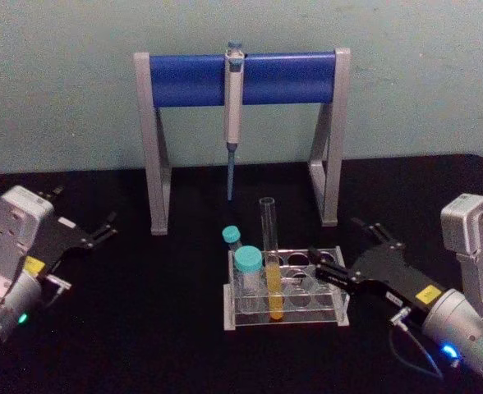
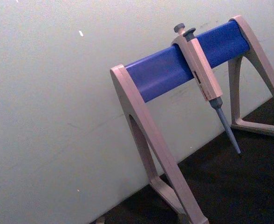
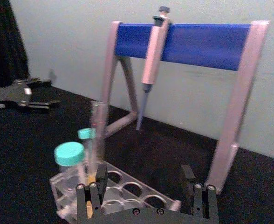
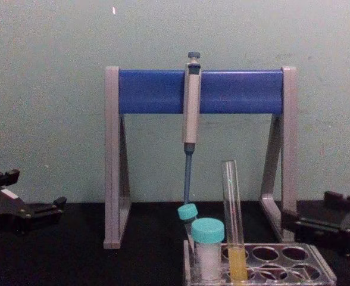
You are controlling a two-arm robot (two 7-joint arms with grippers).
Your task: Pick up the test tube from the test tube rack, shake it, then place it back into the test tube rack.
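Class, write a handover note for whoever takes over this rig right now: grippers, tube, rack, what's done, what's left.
Left gripper: open, idle on the table's left side.
Right gripper: open, holding nothing, by the right end of the test tube rack.
Test tube: upright in the rack, ungripped.
Done: no grasp yet.
Left: grip the tube, lift it, shake it, set it back in the rack.

Test tube (image 1: 271,263): clear glass, uncapped, yellow-orange liquid at bottom; seated upright in test tube rack (image 1: 324,316), clear plastic, round-holed.
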